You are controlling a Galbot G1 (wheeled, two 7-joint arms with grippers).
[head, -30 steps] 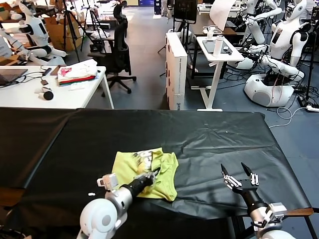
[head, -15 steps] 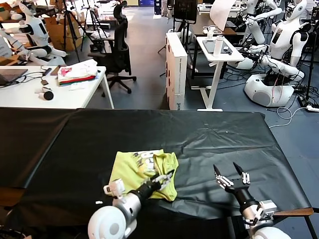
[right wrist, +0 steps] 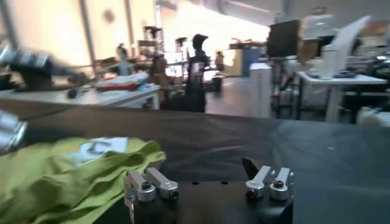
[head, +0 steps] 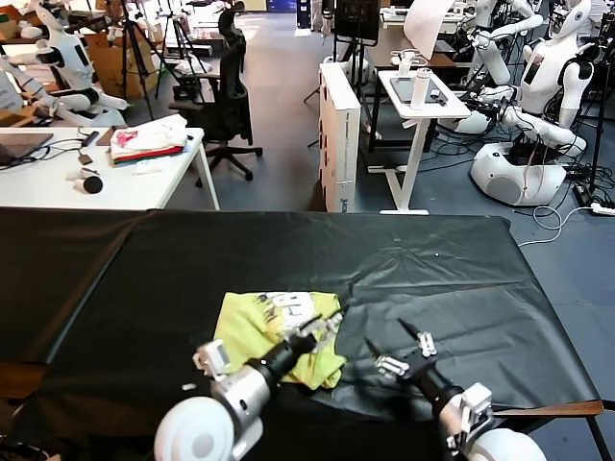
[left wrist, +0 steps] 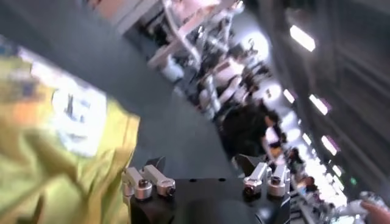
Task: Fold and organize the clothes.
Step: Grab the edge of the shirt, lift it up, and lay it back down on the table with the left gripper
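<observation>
On the black cloth-covered table [head: 432, 259] before us, the lime-yellow T-shirt [head: 264, 331] lay bunched in a loose, partly folded heap toward the near edge, its white printed graphic [head: 286, 303] facing up on the far part of the heap. We used the shirt as our landmark.

Our left gripper [head: 319, 329] hung over the shirt's right edge, its two fingers spread apart and clamped on nothing; whether the fingertips touched the fabric we could not tell. From the left wrist view the yellow cloth [left wrist: 55, 152] filled the space beside that gripper's base, with the white print [left wrist: 76, 115] showing.

Our right gripper [head: 399, 346] was just to the right of the shirt, above bare black cloth, its fingers likewise set wide and empty. From the right wrist view the rumpled shirt [right wrist: 67, 173] lay close beside it, the white graphic [right wrist: 97, 147] visible on top.

Well beyond the shirt, past the far left corner of our table, a white desk [head: 58, 182] carried a folded white, pink and red fabric pile [head: 149, 139]. Straight beyond the shirt stood a black office chair [head: 226, 91].
</observation>
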